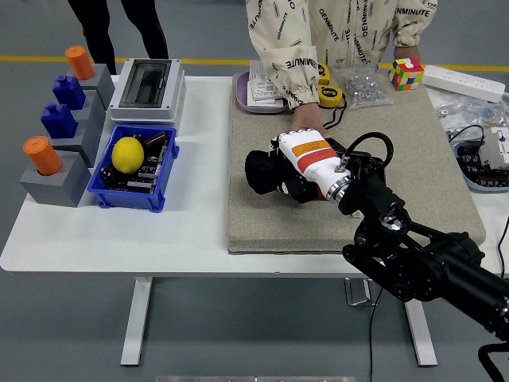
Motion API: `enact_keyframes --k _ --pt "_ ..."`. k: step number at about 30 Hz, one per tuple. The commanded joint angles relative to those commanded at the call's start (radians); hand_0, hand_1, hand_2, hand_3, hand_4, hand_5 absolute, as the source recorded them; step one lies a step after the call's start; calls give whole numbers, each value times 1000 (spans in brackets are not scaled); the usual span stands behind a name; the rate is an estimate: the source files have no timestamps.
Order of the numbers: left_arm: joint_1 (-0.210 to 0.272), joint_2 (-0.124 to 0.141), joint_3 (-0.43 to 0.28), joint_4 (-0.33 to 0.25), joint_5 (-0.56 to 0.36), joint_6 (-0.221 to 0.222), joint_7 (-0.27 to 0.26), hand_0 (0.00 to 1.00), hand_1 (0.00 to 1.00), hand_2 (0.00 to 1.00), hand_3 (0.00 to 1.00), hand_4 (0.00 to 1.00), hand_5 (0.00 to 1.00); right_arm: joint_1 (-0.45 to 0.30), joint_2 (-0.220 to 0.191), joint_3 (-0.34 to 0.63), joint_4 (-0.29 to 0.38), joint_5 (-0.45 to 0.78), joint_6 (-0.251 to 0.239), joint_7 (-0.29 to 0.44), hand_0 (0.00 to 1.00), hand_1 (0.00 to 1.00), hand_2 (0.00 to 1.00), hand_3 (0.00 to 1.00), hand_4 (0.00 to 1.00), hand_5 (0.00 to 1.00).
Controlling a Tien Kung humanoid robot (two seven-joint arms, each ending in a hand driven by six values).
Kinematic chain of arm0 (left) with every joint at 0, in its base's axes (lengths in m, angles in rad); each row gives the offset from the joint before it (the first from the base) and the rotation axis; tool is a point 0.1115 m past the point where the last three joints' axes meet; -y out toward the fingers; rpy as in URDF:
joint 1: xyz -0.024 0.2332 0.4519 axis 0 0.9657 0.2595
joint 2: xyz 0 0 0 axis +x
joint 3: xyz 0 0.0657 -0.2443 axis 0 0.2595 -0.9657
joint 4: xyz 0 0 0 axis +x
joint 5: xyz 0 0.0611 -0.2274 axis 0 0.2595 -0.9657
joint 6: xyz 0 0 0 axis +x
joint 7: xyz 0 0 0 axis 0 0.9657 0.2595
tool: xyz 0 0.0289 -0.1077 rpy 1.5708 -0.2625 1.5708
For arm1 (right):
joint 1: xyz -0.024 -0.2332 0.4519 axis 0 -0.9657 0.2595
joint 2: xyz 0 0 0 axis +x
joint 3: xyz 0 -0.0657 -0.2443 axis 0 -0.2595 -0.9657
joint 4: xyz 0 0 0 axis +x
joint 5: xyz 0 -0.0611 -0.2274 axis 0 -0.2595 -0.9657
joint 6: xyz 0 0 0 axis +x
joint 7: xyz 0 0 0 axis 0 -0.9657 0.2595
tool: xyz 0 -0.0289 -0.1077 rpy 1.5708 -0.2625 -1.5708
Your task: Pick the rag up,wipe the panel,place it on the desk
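1. right hand (pixel 290 169) gripping the black rag (pixel 261 171) – pressed at the panel's (pixel 343 153) left end, on the beige mat (pixel 413 159).
2. person's hand (pixel 307 121) – touching the panel's far edge.

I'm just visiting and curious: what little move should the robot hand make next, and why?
Probably set the rag down on the mat. The right hand grips it at the panel's left end, so that wiping pass looks finished.

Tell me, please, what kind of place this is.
Probably a robotics test lab: a white table carries an electrical box, a blue parts bin, and a yellow floor line runs behind.
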Motion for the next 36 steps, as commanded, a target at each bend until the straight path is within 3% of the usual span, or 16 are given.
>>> enact_keyframes --k 12,36 --pt "-1 -1 6 0 -5 -1 -3 646 696 741 566 597 475 -25 -47 72 -52 -11 2 7 309 365 394 383 975 43" --pt "3 -4 -4 0 -2 0 -2 651 696 741 566 597 473 -94 -189 249 -101 -40 6 8 309 367 395 385 976 43"
